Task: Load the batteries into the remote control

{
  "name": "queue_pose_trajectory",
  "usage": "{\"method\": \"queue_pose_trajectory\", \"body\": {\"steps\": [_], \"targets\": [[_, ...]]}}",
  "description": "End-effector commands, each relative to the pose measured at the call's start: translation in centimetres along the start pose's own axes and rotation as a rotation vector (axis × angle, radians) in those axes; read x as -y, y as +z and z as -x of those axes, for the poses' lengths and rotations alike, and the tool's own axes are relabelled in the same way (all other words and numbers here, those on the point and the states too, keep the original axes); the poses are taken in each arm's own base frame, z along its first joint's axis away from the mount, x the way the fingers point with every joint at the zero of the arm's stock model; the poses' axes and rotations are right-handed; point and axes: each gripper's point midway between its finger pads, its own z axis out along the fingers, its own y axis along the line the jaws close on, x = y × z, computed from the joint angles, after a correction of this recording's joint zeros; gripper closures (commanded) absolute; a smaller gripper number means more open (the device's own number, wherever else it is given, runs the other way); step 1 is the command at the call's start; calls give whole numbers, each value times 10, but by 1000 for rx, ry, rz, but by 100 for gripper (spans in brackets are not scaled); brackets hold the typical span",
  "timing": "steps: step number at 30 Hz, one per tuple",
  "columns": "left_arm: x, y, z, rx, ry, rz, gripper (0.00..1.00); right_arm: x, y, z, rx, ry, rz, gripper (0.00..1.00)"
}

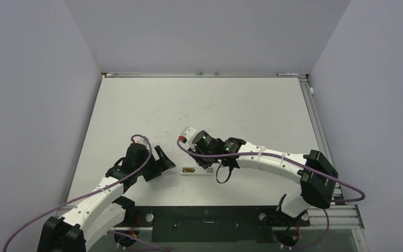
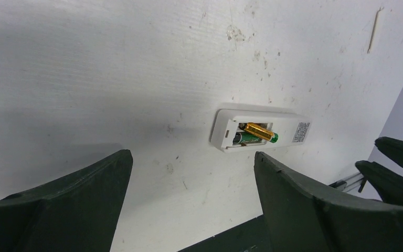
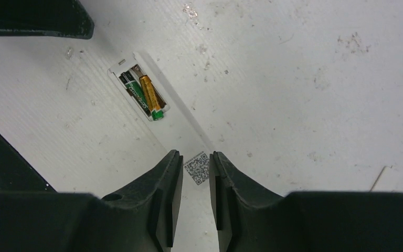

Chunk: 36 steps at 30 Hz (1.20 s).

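The remote control (image 1: 203, 172) lies flat on the table with its back up and its battery bay open. In the bay are the batteries: a dark green one (image 2: 245, 139) and a copper-gold one (image 2: 257, 130) lying slanted across it. The right wrist view shows both, the dark one (image 3: 133, 88) and the gold one (image 3: 148, 92). My left gripper (image 2: 193, 156) stands wide open just left of the remote (image 2: 288, 128), with nothing between its fingers. My right gripper (image 3: 195, 154) hovers over the remote's QR-code end (image 3: 197, 169), its jaws a narrow gap apart and holding nothing.
The white table (image 1: 199, 105) has grey walls on three sides. A metal rail (image 1: 315, 121) runs along its right edge. A dark base plate (image 1: 204, 223) lies at the near edge between the arm mounts. A thin white sliver (image 2: 375, 31) lies farther off on the table.
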Motion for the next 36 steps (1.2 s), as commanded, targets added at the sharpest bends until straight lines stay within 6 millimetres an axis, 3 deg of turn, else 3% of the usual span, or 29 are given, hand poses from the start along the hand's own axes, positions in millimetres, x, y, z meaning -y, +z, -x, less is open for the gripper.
{"method": "queue_pose_trajectory", "body": {"steps": [1, 9, 15, 27, 36], "targets": [[26, 7, 1, -23, 48, -146, 18, 13, -19, 7, 100, 173, -109, 73], [48, 21, -3, -72, 60, -267, 27, 28, -27, -13, 212, 423, -201, 72], [54, 28, -8, -118, 70, -301, 34, 26, -30, -20, 240, 463, -178, 73], [62, 41, -32, -208, 89, -323, 51, 14, -24, -27, 232, 525, -84, 91], [64, 36, -47, -226, 111, -323, 57, 7, -10, -32, 209, 567, -54, 90]]}}
